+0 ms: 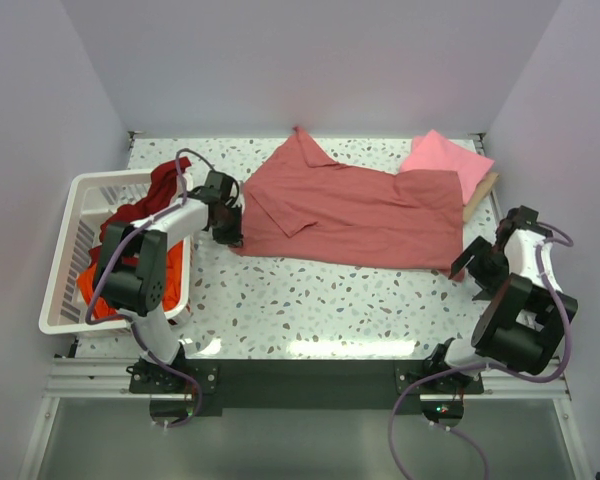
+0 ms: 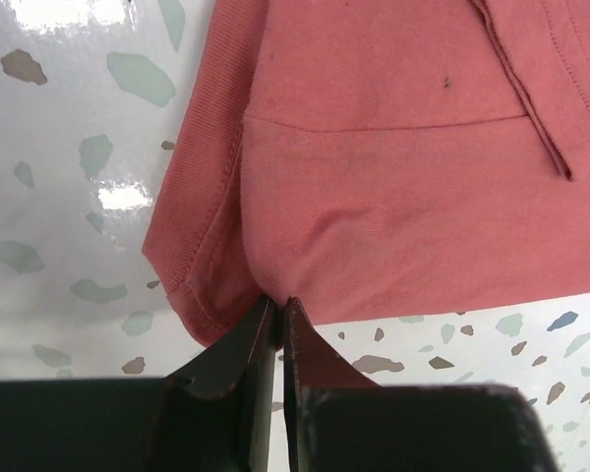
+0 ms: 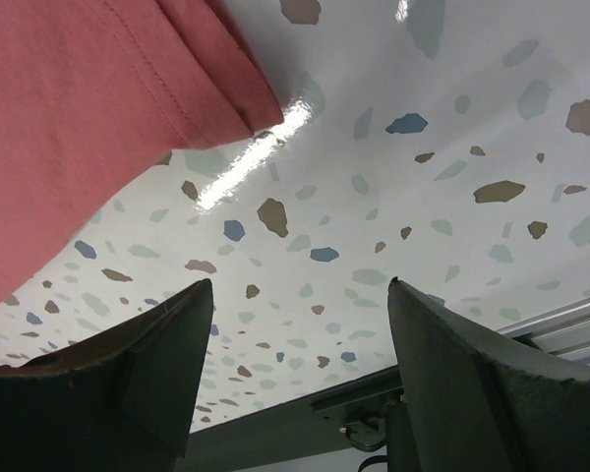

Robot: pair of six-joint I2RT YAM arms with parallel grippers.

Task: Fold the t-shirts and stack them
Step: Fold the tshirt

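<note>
A dusty rose-red t-shirt (image 1: 350,205) lies spread across the middle of the table, with one sleeve folded over at its left. My left gripper (image 1: 231,238) is at its lower left corner, jaws shut on the shirt's hem (image 2: 226,295); in the left wrist view the cloth (image 2: 393,177) bunches right at the left gripper's tips (image 2: 278,303). My right gripper (image 1: 463,268) hovers open just off the shirt's lower right corner (image 3: 69,118), and the right gripper (image 3: 300,285) has only bare table between its fingers. A folded bright pink t-shirt (image 1: 445,160) sits at the back right.
A white slatted basket (image 1: 80,195) stands at the left, holding a dark maroon shirt (image 1: 165,180) and an orange one (image 1: 85,285). A folded tan t-shirt shows under the pink shirt. The table's metal front rail (image 3: 305,428) runs close below the right gripper.
</note>
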